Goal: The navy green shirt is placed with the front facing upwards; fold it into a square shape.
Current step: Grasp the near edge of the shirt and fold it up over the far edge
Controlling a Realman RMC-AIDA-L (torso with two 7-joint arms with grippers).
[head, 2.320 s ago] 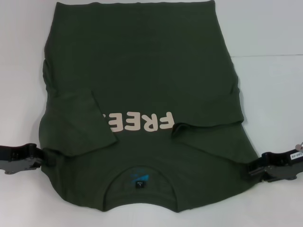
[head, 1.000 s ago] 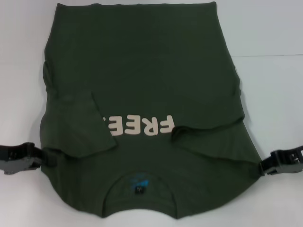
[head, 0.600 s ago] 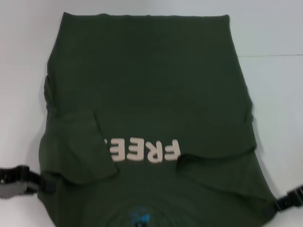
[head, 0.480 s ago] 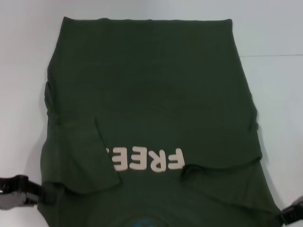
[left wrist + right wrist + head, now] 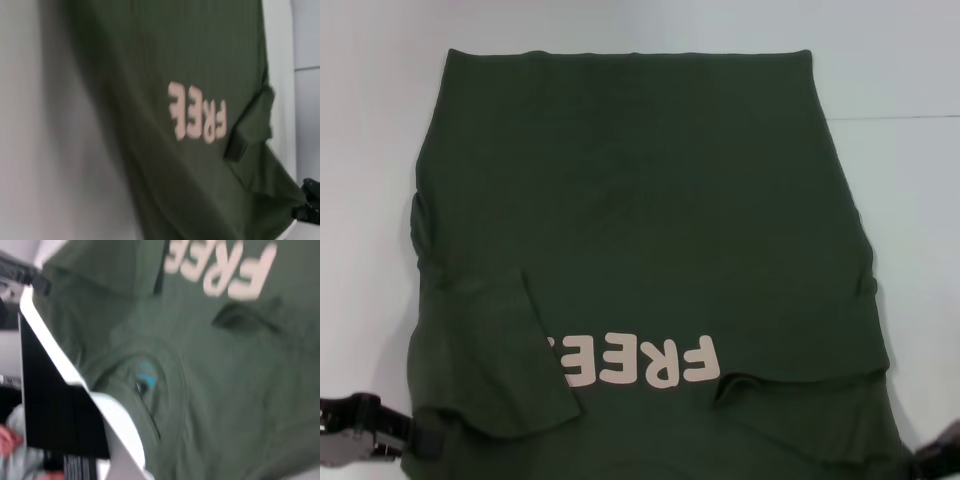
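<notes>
**Head view: a green shirt spread on a white desk, one pincer at each near corner**

Head view shows the navy green shirt (image 5: 650,250) lying front up on the white desk (image 5: 900,80), filling most of the picture. Its straight hem lies at the far side and its shoulders run off the near edge. Both short sleeves are folded inward over the chest. The left one partly covers the cream lettering (image 5: 635,362), which reads "FREE" upside down from this side.

The left pincer (image 5: 420,440) sits at the shirt's near left corner, its black fingers pinching the cloth edge at the shoulder. The right pincer (image 5: 925,462) is only a dark sliver at the near right corner, touching the shirt's edge; whether it is spread or pressed together cannot be told.

In the right wrist view the round collar (image 5: 165,390) shows, with a small blue label (image 5: 146,375) inside it, close to the desk's near edge.
</notes>
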